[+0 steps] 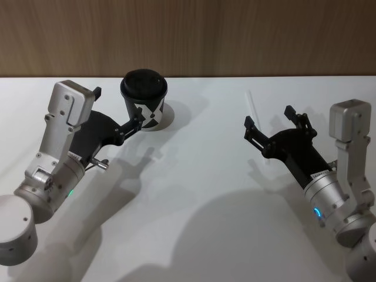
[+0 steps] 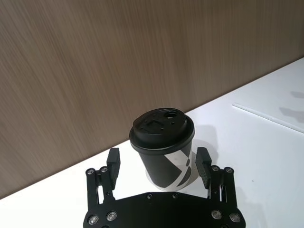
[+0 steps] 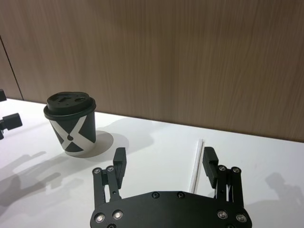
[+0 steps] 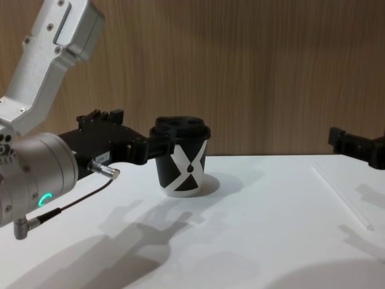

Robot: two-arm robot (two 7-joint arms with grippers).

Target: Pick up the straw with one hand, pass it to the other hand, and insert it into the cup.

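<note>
The black lidded cup [image 1: 144, 100] with its white X mark stands upright near the table's back edge. My left gripper [image 1: 119, 107] is open and points at it from the left. In the left wrist view the cup [image 2: 164, 147] shows between the fingertips [image 2: 114, 162] with a gap on each side. The white straw [image 1: 251, 106] lies flat on the table at the right. My right gripper [image 1: 270, 120] hovers open just in front of it. In the right wrist view the straw [image 3: 195, 161] lies beside one finger [image 3: 209, 160].
A wood-panelled wall [image 1: 235, 35] runs along the white table's [image 1: 194, 194] back edge. Both arms cast shadows across the table's middle and front. In the chest view the straw [image 4: 343, 195] lies well to the right of the cup [image 4: 183, 159].
</note>
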